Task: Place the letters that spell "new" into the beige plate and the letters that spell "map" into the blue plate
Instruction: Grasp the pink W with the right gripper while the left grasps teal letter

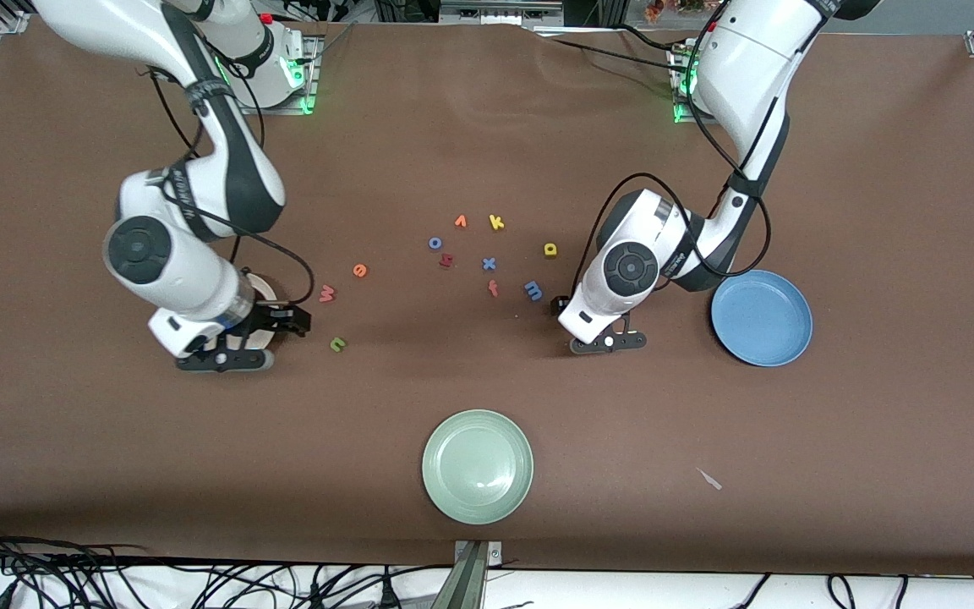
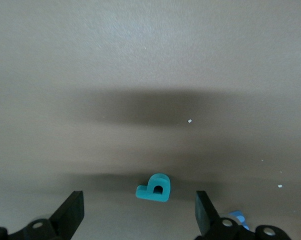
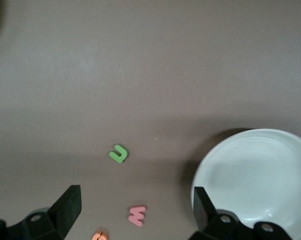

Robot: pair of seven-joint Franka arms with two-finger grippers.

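Between the left gripper's open jaws lies the teal letter, hidden from the front camera.

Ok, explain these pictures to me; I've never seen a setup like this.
The left arm and right arm are robots at a brown table, each ending in a two-finger claw. The big picture looks down from a high camera facing them. The other two come from cameras on the arms' wrists, looking past the fingers.

The left claw is open, low over a teal letter, near the blue plate. The right claw is open over the table beside the beige plate, with a green n and a pink w close by.

More small foam letters lie mid-table, among them a blue m. A green plate sits nearest the high camera. Neither claw holds anything.
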